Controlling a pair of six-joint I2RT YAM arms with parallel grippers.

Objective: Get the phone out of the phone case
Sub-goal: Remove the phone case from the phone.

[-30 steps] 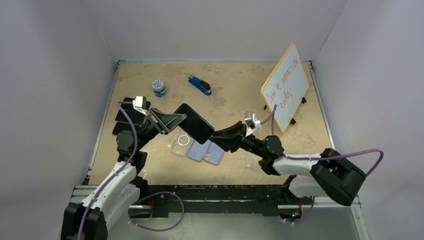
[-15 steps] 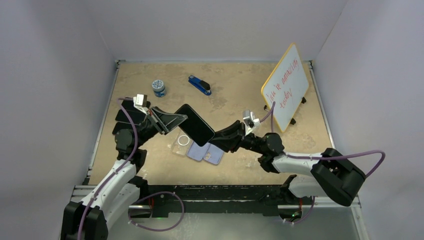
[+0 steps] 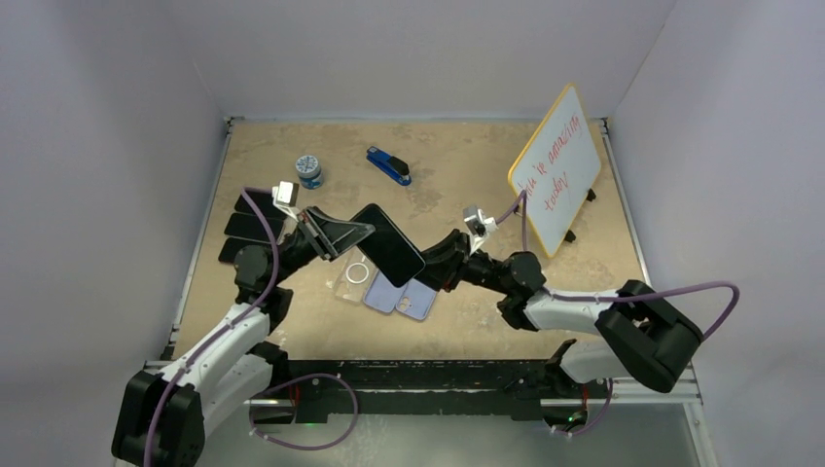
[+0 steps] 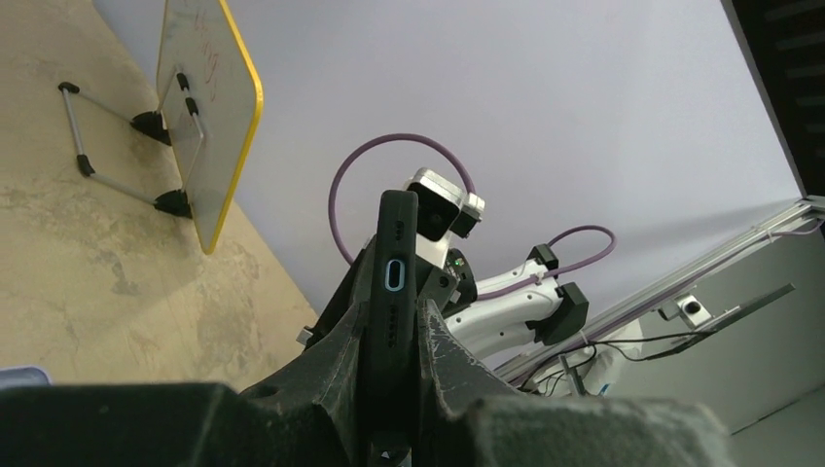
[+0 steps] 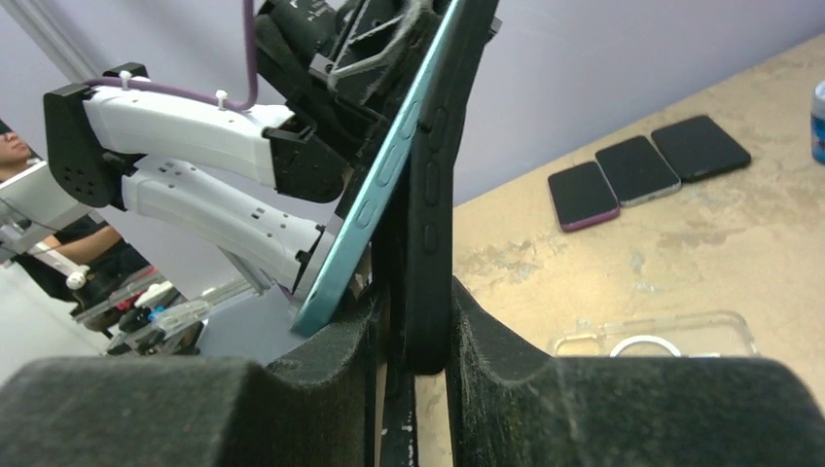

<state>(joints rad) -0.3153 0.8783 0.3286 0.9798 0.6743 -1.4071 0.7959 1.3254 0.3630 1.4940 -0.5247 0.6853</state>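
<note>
1. The phone [image 5: 375,195] and its black phone case [image 5: 428,243] are held in the air over the middle of the table [image 3: 467,195], slung between the two arms, above a clear case [image 3: 355,277] and two lilac cases [image 3: 404,297] lying flat.
2. The left gripper [image 4: 389,331] is clamped tight on the left end. The port cut-out of the case is seen standing up between its fingers [image 4: 336,355].
3. The right gripper [image 5: 413,331] is closed on the black case at the right, nearer end. The case is pinched between its pads [image 5: 486,331].
4. In the right wrist view the teal edge of the phone is seen splayed off the case at that end. The gap narrows toward the left gripper, where the two appear seated together.
5. Step judged: peeling is under way. One end of the phone is lifted out and the other is not yet freed.
6. Next move, judged: the case is to be bent or drawn further away from the phone by the right arm. The left grip seems to pinch case and phone together, so a regrip on the phone alone may be needed.
7. Risk: the loose end is held by nothing, so a drop is possible once it is freed.
8. Far right, a whiteboard [image 3: 556,170] is noted. At the back, left of centre, are a blue stapler [image 3: 389,165] and a small jar [image 3: 309,171].
</note>
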